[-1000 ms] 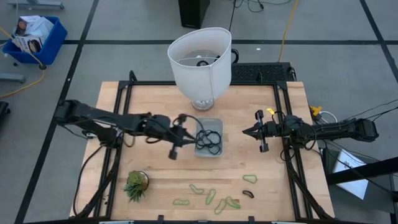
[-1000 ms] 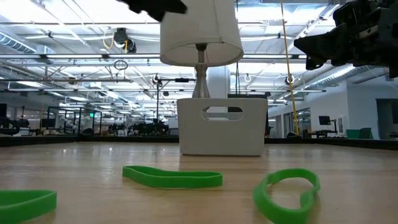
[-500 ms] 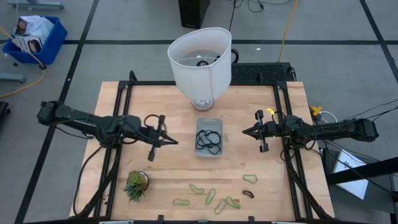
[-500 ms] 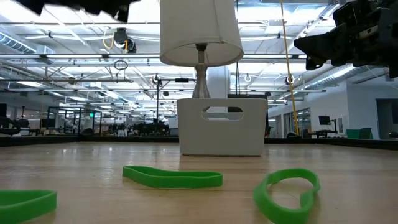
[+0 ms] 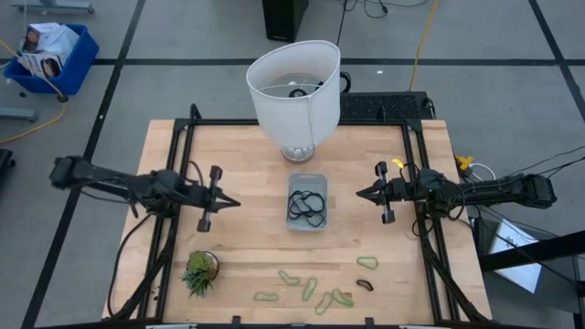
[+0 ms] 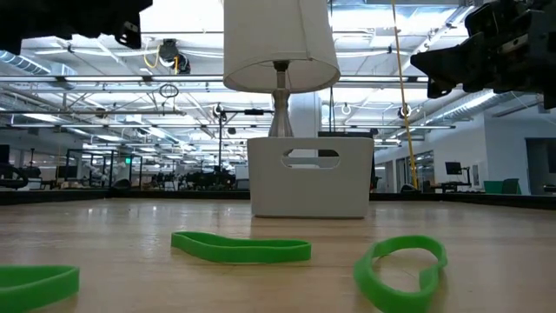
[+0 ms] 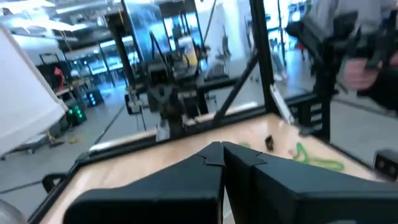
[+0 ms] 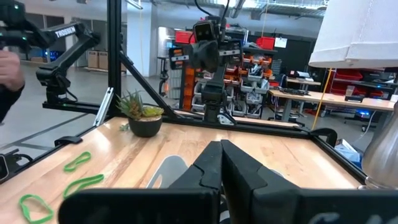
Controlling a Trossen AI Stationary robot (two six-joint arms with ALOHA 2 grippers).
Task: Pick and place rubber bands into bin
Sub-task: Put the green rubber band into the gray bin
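Wooden worktop (image 5: 247,247): left gripper (image 5: 230,202), jaws clenched and empty, has pulled back from the pale shallow plastic bin (image 5: 307,202) holding dark rubber bands (image 5: 306,205); right gripper (image 5: 363,193), jaws clenched, waits; small green bands (image 5: 311,289) remain.

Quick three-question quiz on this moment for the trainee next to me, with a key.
1. True or false: the pale grey-blue plastic bin holds light green rubber bands.
2. Where do the light green rubber bands lie? A) in the bin; B) on the wooden table, apart from the bin; C) in a gripper.
3. Fill in: the left gripper and the right gripper each hang above the table beside the bin with fingers ____.

Key: 1. False, it holds large dark rubber bands. 2. B. 3. shut.
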